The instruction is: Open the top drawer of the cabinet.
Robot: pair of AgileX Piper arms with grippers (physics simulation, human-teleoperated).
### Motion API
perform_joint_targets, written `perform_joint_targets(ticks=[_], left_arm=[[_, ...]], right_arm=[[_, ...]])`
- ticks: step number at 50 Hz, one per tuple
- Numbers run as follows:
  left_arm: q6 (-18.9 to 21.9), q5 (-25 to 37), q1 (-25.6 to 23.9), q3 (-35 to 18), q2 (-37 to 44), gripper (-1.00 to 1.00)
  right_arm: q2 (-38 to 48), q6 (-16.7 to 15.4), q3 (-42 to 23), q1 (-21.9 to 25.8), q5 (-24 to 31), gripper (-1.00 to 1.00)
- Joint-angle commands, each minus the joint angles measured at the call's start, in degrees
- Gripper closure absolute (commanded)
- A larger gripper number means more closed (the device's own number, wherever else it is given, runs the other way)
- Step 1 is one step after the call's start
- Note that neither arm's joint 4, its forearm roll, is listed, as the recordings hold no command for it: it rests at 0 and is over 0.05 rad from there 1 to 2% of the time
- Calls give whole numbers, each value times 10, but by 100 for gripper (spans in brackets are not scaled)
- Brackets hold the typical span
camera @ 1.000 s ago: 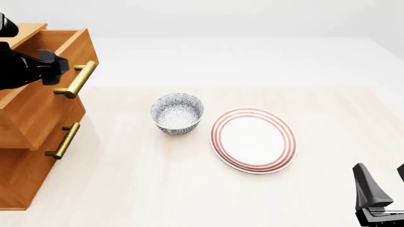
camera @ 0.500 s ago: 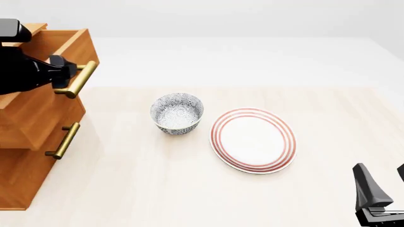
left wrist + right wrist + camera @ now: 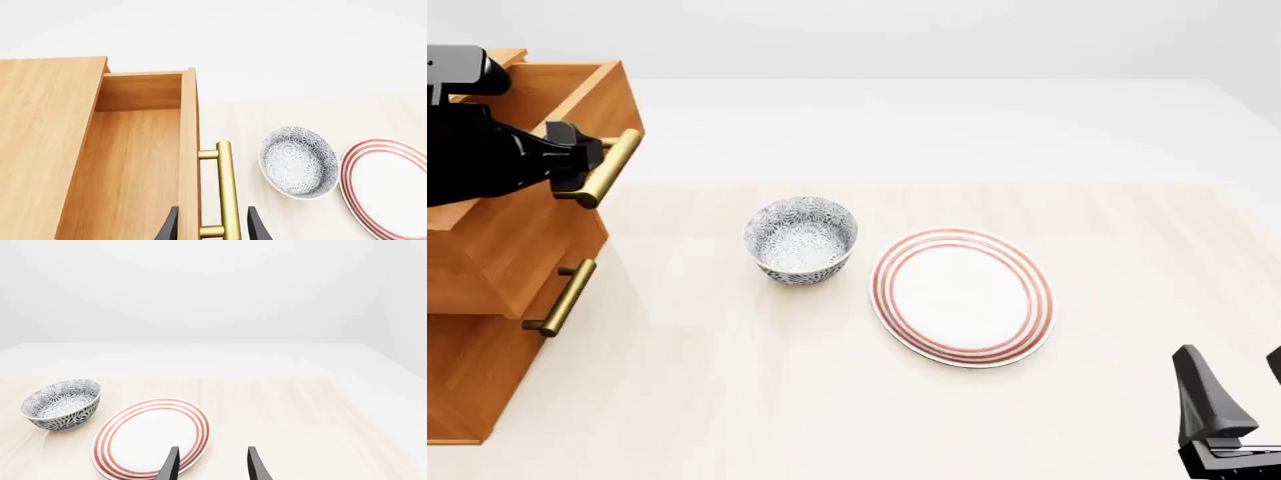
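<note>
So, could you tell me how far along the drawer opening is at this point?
Done: the top drawer already stands well out of the cabinet, its bare inside showing in the left wrist view. In hand: the left gripper sits around the brass handle. Left: perhaps a little more pull, then letting go. The right gripper hangs open by the plate.

**Open table to the right, cabinet wall to the left**

The pulled-out top drawer (image 3: 527,130) juts from the cabinet (image 3: 481,330) over the table's (image 3: 827,400) left edge, its brass handle (image 3: 603,168) straddled by the left gripper (image 3: 574,160). A patterned bowl (image 3: 801,238) and striped plate (image 3: 962,297) stand mid-table, just apart. Bare tabletop stretches between cabinet and bowl, along the near edge, and beyond the plate.
</note>
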Motion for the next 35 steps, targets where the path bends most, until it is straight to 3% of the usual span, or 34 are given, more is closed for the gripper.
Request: perform_joint_targets(ticks=[1,35], left_arm=[[0,2,-15,1,2,-100],[4,5,-84,-15,18,-100]], right_arm=[[-1,0,0,0,1,-100],[-1,0,0,0,1,-100]])
